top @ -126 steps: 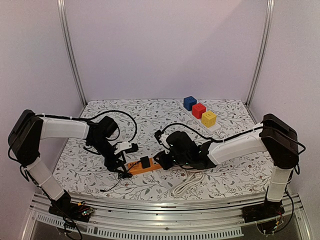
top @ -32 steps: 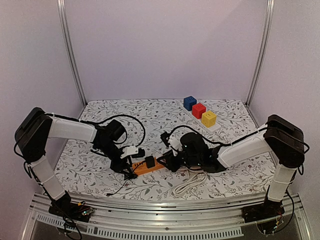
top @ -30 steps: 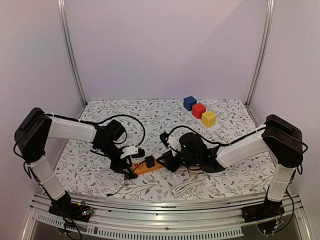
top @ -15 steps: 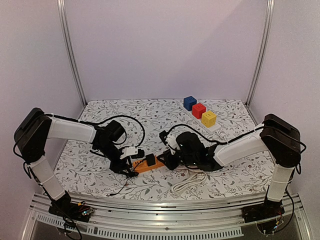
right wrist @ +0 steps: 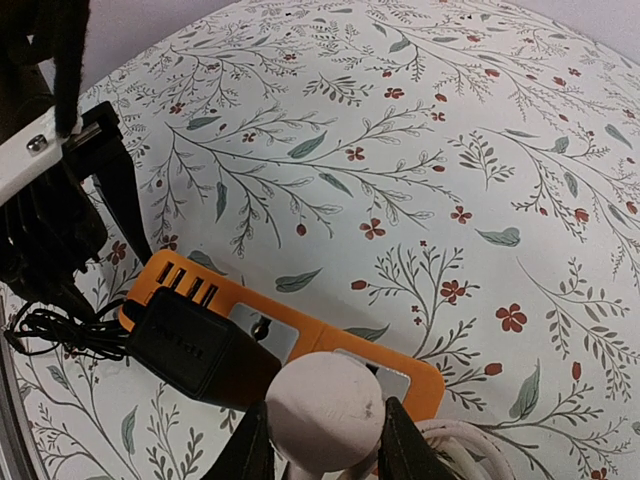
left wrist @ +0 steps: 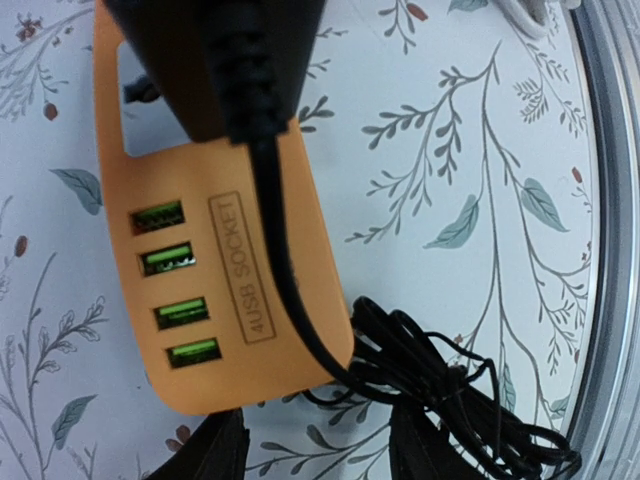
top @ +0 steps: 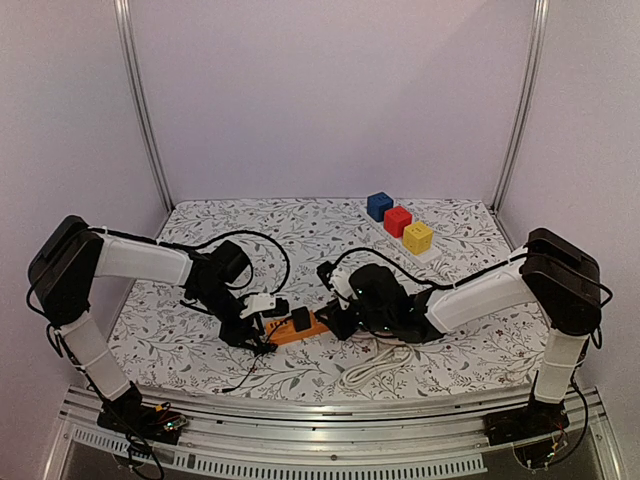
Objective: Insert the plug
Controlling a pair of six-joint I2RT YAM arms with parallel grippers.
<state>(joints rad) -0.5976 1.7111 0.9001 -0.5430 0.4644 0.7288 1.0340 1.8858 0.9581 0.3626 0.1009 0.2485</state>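
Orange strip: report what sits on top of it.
A black adapter sits on it; beside that the right pincer holds a white plug over the strip. What lies beneath both is hidden.

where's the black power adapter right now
In the top view the black power adapter sits on the orange power strip, low and centre, between the left tool and the right tool; a round white plug is right beside it.

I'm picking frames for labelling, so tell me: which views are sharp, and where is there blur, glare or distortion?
Top external: even, soft light, no glare; orange plastic power strip small but sharp. Left wrist: strip's lettering crisp; the black adapter block near the lens is dark and blurred. Right wrist: white round plug slightly soft; floral tablecloth sharp but bowed by the wide lens.
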